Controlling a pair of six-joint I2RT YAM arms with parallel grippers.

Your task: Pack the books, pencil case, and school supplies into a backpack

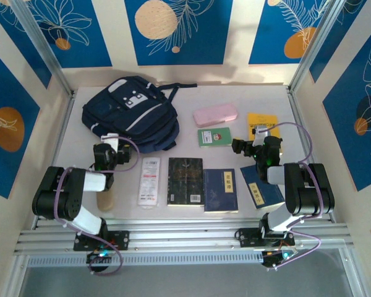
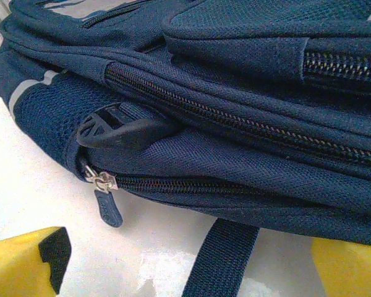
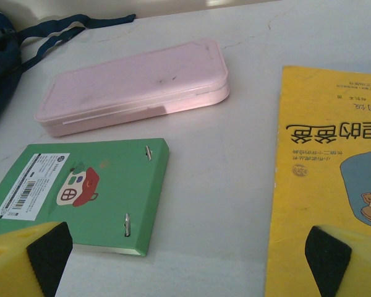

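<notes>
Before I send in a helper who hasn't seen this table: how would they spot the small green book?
Find the navy backpack at the table's far left, then the pink pencil case to its right. The green book lies on the near side of that case. It is the smallest book, the only green one, with a red-roofed house and barcode label on its cover.

The backpack [image 1: 131, 114] is navy with pale grey stripes and a white patch. Right of it lie a pale pink pencil case [image 1: 215, 115], a green book [image 1: 214, 137] with a red-roofed house picture, and a yellow book [image 1: 260, 119]. Nearer than the backpack are a white packet [image 1: 149, 180] with red print, a black book [image 1: 185, 180] patterned in gold, a navy book [image 1: 221, 190] and a second navy book [image 1: 256, 195], both pale-labelled, and a tan block [image 1: 104, 199].
</notes>
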